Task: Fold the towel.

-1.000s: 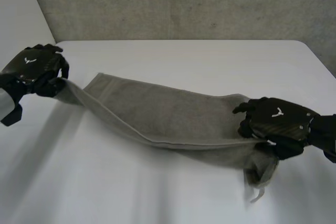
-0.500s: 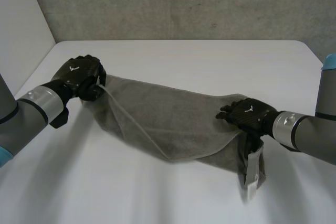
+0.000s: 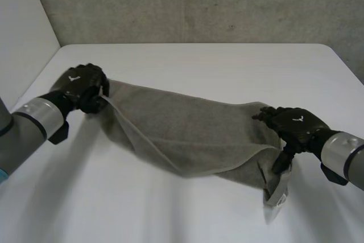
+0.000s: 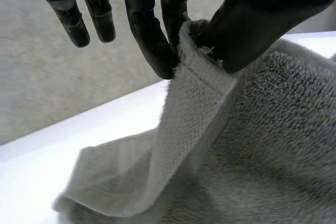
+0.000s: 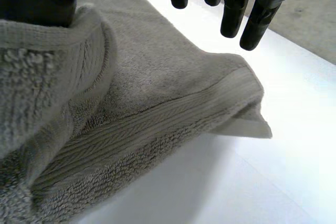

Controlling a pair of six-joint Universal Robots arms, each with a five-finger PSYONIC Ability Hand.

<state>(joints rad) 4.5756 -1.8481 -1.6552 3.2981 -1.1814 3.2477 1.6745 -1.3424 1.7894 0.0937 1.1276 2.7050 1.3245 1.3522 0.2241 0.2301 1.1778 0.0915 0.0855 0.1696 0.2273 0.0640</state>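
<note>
Since you were doubling it lengthwise, the left hand (image 3: 82, 86) pinched the left corner of the towel (image 3: 187, 135) between thumb and finger, lifted so that edge could ride over the lower layer. The towel lay slantwise across the table (image 3: 227, 66). The right hand (image 3: 293, 124) sat at the bunched right end, fingers (image 5: 231, 11) straight and off the cloth, thumb against it. Versus a second ago, only the left hand had come inward and the taut raised edge had gone slack.
</note>
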